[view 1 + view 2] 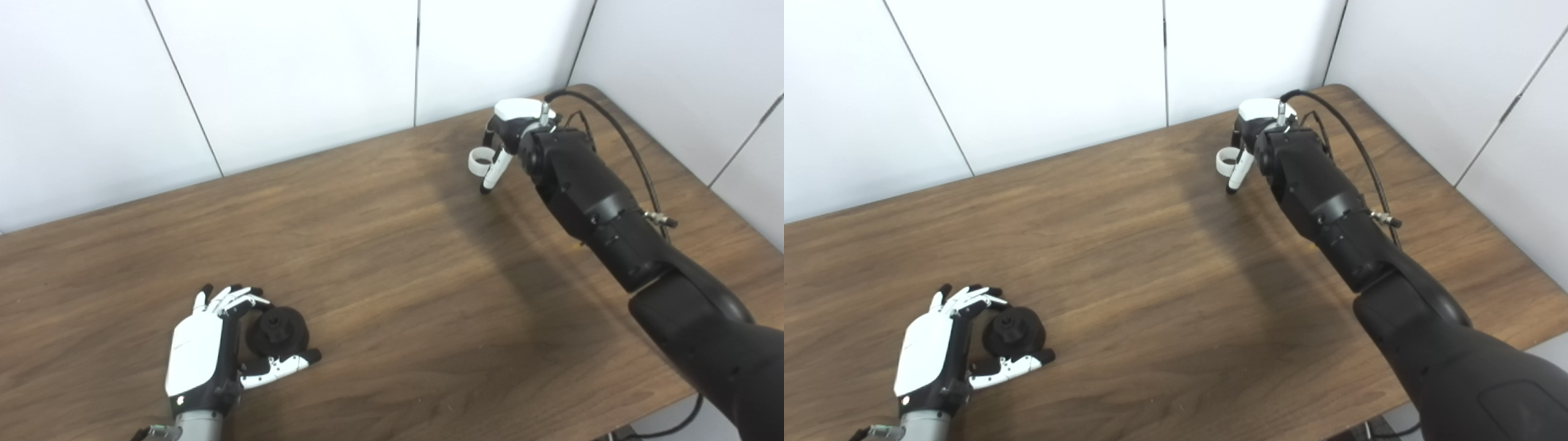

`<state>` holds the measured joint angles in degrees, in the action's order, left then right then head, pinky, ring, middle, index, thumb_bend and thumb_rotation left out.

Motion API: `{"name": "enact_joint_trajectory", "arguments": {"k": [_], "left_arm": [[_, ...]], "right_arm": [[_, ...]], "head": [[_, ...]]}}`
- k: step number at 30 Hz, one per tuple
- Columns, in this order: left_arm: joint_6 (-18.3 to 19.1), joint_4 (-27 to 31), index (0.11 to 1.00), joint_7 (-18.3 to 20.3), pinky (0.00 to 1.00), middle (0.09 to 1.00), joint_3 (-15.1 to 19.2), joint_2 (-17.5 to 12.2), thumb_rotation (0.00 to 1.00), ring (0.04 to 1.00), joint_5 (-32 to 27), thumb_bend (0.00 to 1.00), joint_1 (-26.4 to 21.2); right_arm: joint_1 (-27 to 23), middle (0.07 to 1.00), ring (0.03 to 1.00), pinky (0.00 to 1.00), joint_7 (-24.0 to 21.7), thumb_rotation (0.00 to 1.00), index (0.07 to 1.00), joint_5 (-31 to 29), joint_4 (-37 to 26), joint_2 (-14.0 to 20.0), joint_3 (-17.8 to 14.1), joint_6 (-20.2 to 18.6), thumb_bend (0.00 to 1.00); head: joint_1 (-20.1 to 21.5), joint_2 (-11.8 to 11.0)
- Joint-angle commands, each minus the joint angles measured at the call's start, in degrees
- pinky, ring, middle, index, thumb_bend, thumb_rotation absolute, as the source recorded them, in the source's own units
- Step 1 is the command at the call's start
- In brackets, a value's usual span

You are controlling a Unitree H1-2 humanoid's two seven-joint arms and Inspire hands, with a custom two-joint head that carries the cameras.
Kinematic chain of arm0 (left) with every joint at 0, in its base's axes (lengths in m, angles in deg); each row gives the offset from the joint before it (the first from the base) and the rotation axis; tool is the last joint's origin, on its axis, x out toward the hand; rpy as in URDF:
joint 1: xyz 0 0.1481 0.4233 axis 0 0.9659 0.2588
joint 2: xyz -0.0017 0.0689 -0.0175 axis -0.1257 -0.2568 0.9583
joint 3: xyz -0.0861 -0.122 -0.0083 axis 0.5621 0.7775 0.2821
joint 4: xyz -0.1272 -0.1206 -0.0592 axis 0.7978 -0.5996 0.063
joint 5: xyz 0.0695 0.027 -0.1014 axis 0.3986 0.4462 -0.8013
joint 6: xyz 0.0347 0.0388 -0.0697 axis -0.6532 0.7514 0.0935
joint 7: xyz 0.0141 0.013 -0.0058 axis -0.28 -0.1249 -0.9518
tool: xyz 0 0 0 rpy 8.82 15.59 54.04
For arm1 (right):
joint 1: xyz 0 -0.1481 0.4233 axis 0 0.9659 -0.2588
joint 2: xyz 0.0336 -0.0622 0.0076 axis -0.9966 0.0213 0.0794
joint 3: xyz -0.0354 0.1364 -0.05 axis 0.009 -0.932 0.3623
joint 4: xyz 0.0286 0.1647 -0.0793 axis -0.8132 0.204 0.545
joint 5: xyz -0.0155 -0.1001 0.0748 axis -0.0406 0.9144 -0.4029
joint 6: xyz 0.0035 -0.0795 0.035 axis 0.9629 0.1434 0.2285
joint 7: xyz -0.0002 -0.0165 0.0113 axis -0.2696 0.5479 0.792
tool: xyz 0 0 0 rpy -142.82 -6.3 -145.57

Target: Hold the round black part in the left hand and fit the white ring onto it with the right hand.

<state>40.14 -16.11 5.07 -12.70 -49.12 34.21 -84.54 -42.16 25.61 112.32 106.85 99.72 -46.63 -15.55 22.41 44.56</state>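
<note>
At lower left the left hand (202, 355) cups the black part (278, 331), seemingly steadying it, while upper right the right hand (511, 131) pinches the white ring (481, 162), apparently lifted for fitting.

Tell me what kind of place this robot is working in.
Probably a lab or test cell, not a home: a bare wooden table set into a corner of plain white wall panels, holding only the round black part and the white ring by the hands.
</note>
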Motion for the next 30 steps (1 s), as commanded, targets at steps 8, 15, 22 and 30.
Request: {"name": "enact_joint_trajectory", "arguments": {"k": [8,15,22,30], "left_arm": [[0.5,-0.1,0.483,0.9,1.0,0.767,-0.3,-0.4,0.05,0.864,0.3,0.52,0.5],[0.5,-0.2,0.482,0.8,1.0,0.767,-0.4,-0.4,0.05,0.865,0.4,0.52,0.4],[0.7,0.1,0.483,1.1,1.0,0.767,-0.3,-0.4,0.05,0.863,0.5,0.52,0.4],[0.6,0.1,0.483,1.0,1.0,0.769,-0.3,-0.3,0.05,0.866,0.3,0.52,0.5]], "right_arm": [[-2.7,0.907,1.0,1.0,1.6,0.27,0.693,0.0,-1.4,1.1,-0.1,-0.2,0.86],[-3.1,0.907,1.0,1.0,1.5,0.27,0.666,-0.2,-1.2,1.3,0.7,-0.2,0.85],[-3.2,0.903,1.0,1.0,1.2,0.27,0.686,0.1,-1.4,1.4,0.8,-0.2,0.85],[-2.9,0.879,0.996,1.0,2.8,0.24,0.636,-1.2,-1.2,1.5,0.7,-0.1,0.85]], "head": [[-0.1,-0.1],[-0.1,-0.1],[0.2,0.1],[0.0,0.1]]}}
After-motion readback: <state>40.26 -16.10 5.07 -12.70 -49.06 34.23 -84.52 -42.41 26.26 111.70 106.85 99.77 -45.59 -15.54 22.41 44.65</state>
